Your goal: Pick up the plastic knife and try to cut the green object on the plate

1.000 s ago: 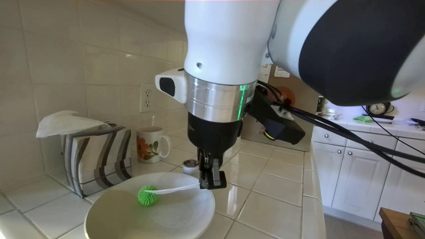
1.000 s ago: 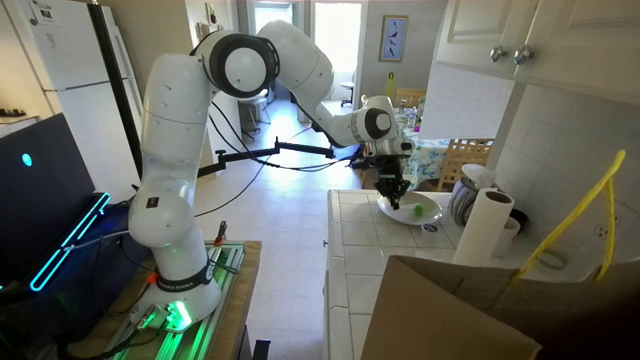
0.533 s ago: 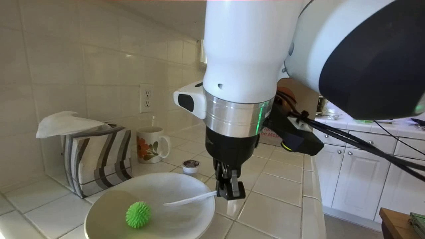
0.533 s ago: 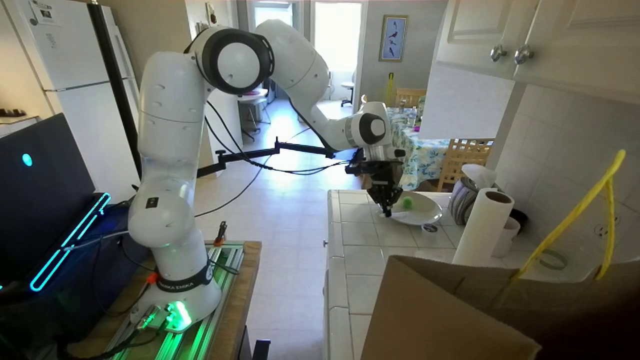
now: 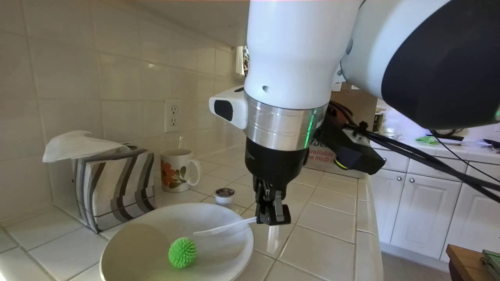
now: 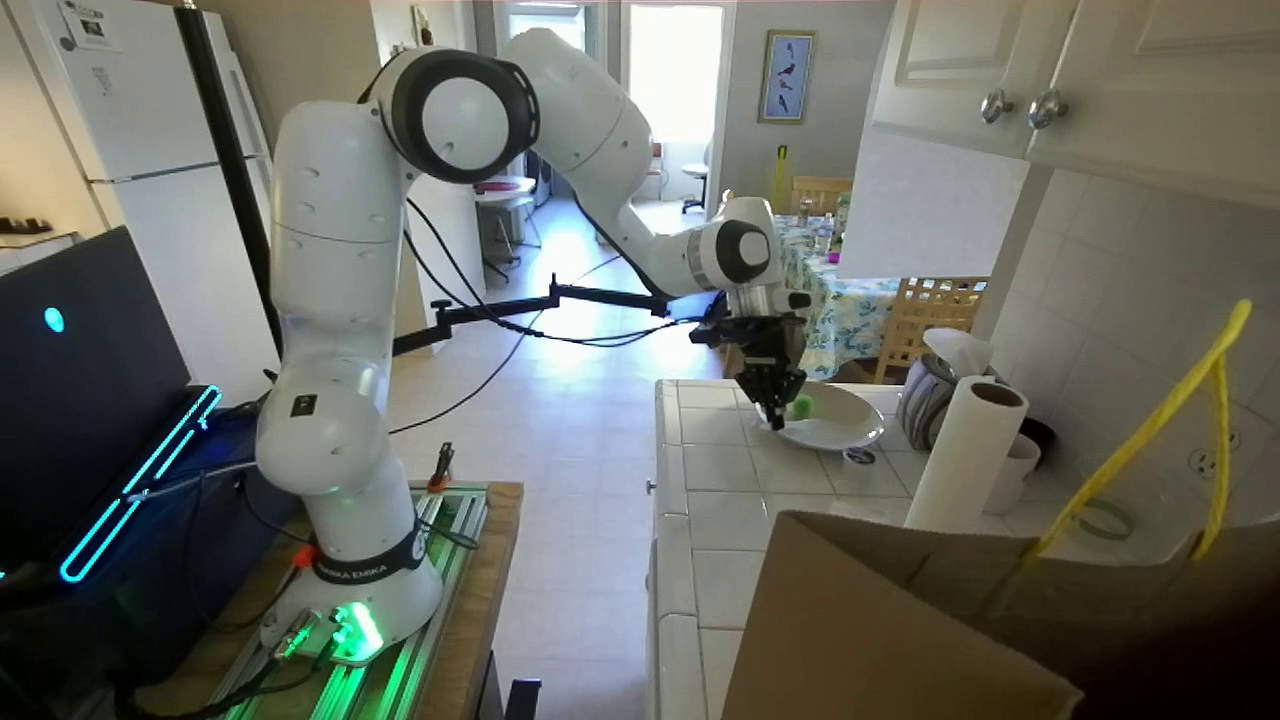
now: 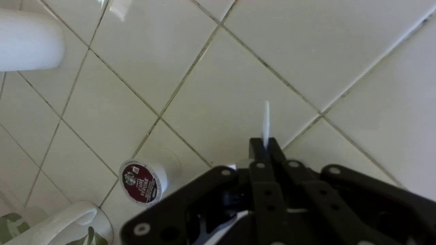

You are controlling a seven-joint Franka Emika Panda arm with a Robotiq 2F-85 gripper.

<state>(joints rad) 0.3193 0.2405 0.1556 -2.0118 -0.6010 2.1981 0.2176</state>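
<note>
My gripper (image 5: 274,218) is shut on the handle of the white plastic knife (image 5: 224,227). The knife points out sideways, tilted slightly down, with its blade over the plate. In the wrist view the gripper (image 7: 265,144) pinches the white knife (image 7: 266,122), and only one end sticks out beyond the fingertips. The green object (image 5: 182,252), a spiky ball, lies in the white plate (image 5: 127,230), below and apart from the knife tip. In an exterior view the green object (image 6: 801,407) is partly behind the gripper (image 6: 774,418) on the plate (image 6: 855,432). The knife is hard to see there.
A striped tissue box (image 5: 117,187), a flowered mug (image 5: 177,169) and a small coffee pod (image 5: 225,196) stand beyond the plate, near the tiled wall. A paper towel roll (image 6: 968,455) and a cardboard box (image 6: 880,620) stand along the counter.
My gripper and the knife moved away from the ball toward the plate's edge. The knife tip, earlier at the ball, is now apart from it. The green ball rolled within the plate.
</note>
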